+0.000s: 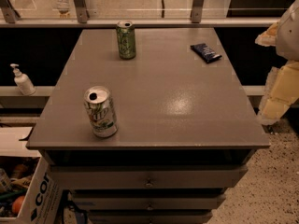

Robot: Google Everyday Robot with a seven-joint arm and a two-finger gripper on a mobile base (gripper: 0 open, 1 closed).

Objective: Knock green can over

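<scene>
The green can [126, 40] stands upright near the far edge of the grey table top [177, 101], left of centre. Its body is green all over and its top is silver. A mostly white and silver can [100, 112] with a green logo stands upright near the front left corner, its tab hole open. My gripper [276, 94] is on the pale arm at the right edge of the view. It is off the table's right side, far from both cans and touching nothing.
A dark blue packet [205, 52] lies at the far right of the table. Drawers [148, 178] sit below the top. A pump bottle [22, 80] stands on a ledge to the left. A cardboard box [28, 192] sits at the lower left. A railing [140, 21] runs behind.
</scene>
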